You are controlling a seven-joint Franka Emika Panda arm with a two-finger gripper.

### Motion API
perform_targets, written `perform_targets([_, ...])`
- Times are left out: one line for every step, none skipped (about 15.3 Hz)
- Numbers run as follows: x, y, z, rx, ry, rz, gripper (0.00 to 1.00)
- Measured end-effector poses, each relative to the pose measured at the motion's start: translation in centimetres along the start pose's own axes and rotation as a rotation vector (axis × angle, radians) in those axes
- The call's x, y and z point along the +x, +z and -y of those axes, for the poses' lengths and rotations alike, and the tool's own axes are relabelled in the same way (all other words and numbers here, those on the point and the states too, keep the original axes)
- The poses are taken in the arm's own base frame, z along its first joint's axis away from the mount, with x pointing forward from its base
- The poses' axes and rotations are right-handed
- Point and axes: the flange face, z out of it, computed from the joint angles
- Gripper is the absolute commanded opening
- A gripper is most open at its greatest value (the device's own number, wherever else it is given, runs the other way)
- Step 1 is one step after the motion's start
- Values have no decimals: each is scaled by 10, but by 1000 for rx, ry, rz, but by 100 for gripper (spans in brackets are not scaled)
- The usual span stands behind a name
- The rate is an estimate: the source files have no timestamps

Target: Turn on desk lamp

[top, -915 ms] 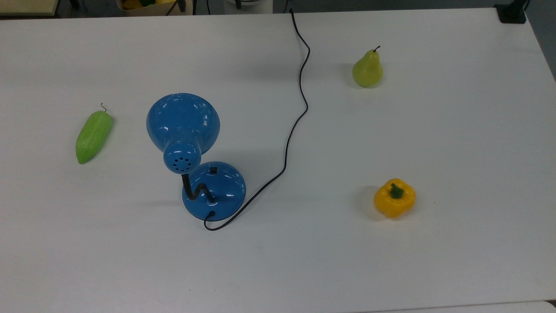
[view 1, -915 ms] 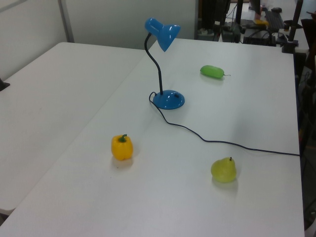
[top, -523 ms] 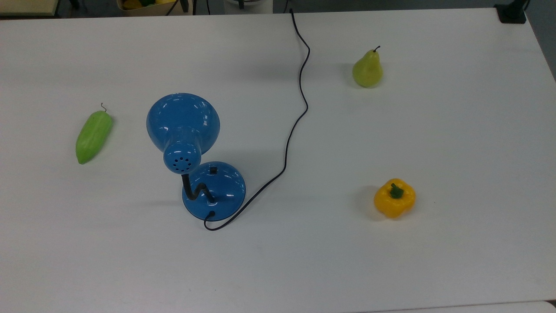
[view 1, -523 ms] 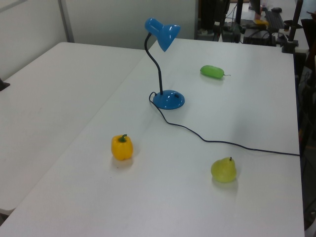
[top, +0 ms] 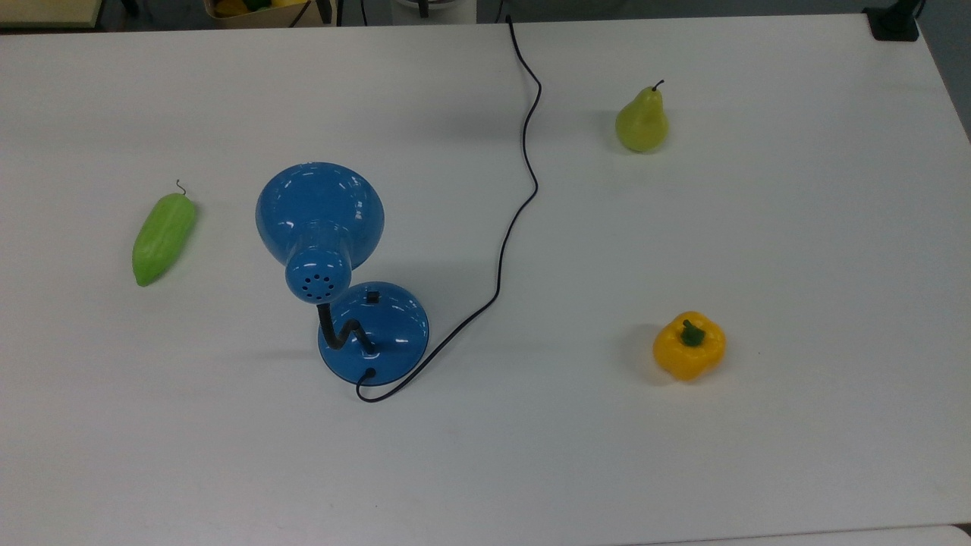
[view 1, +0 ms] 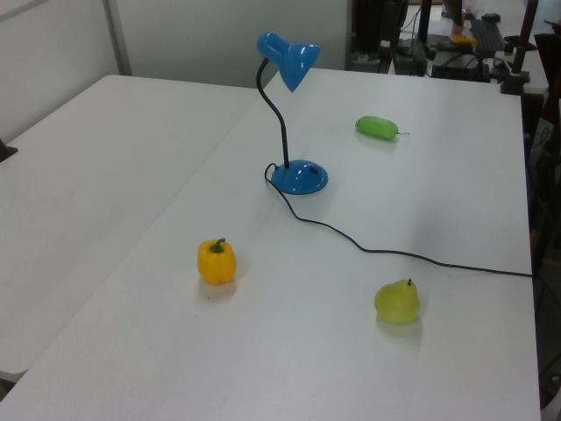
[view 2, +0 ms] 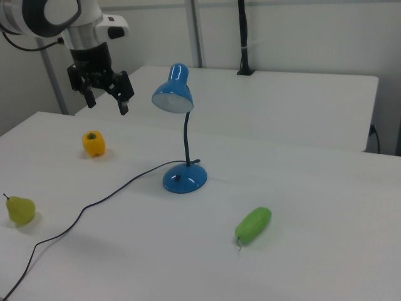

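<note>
The desk lamp [top: 334, 265] is glossy blue and stands on the white table [top: 683, 470]. Its round base [top: 387, 334] carries a small black switch [top: 372, 296], and a bent black gooseneck [view 2: 185, 141] holds up the dome shade [view 2: 173, 89]. The same lamp [view 1: 294, 114] appears in the left view with its base [view 1: 300, 177] toward the far side. A black cord [top: 523, 182] runs from the base off the table's edge. In the right view, my gripper [view 2: 106, 103] hangs open high above the table, to the left of the shade and well clear of it.
A green cucumber-like vegetable [top: 163, 236] lies at the top view's left. A pear [top: 642, 121] and a yellow bell pepper [top: 689, 346] sit at the top view's right. A second white table [view 1: 96, 167] adjoins in the left view.
</note>
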Motion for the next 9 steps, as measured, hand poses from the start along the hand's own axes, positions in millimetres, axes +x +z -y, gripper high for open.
perform_targets([0,0,0,0,-2,1,100])
perform_targets([0,1,0,0,-4,2,100])
perform_targets([0,2,0,0,-5,4,96])
perform_targets([0,3,0,0,-6,6,93])
perform_targets([0,3,0,0,-7,7,85])
perform_targets([0,3,0,0,-7,7,78])
perform_targets([0,3,0,0,-7,7,67])
perform_targets([0,3,0,0,-7,7,60])
perform_targets([0,3,0,0,-7,7,49])
